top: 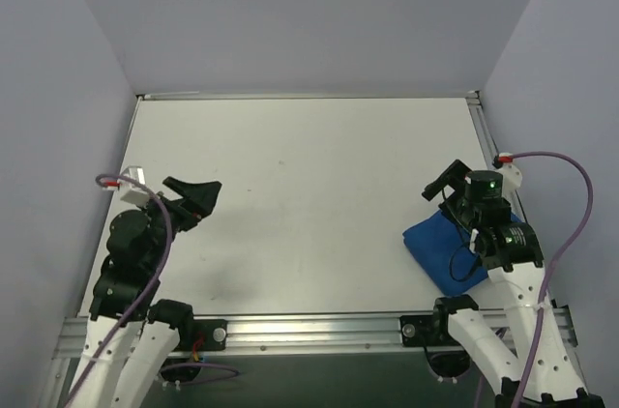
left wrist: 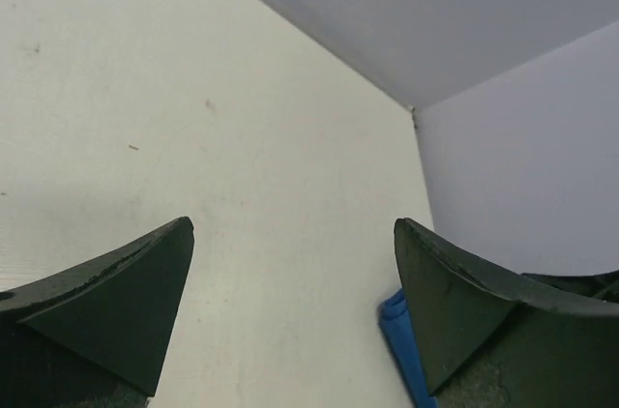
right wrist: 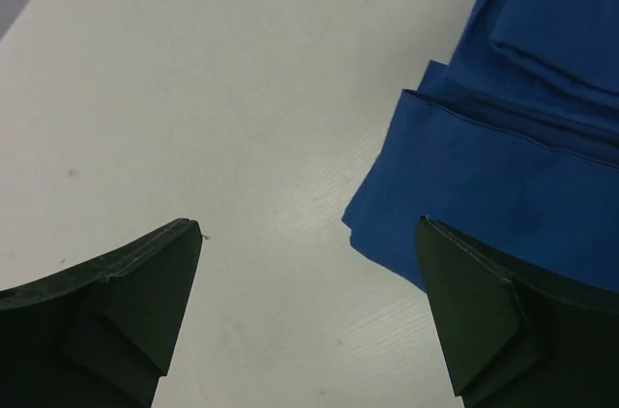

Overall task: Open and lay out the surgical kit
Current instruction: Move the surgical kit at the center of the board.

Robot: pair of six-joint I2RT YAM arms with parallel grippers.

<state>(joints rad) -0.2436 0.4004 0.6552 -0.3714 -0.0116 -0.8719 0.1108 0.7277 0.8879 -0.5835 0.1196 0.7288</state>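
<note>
Right jaws spread, folded blue surgical kit (right wrist: 503,157) near, contents hidden

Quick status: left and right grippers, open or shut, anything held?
Left gripper: open, holding nothing.
Right gripper: open, holding nothing, at the edge of the folded surgical kit.

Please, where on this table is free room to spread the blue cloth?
The middle and far part of the table is bare, bordered by the back wall, the left tool and the right tool. The near right corner is crowded: the folded surgical kit lies there under the right arm.
</note>
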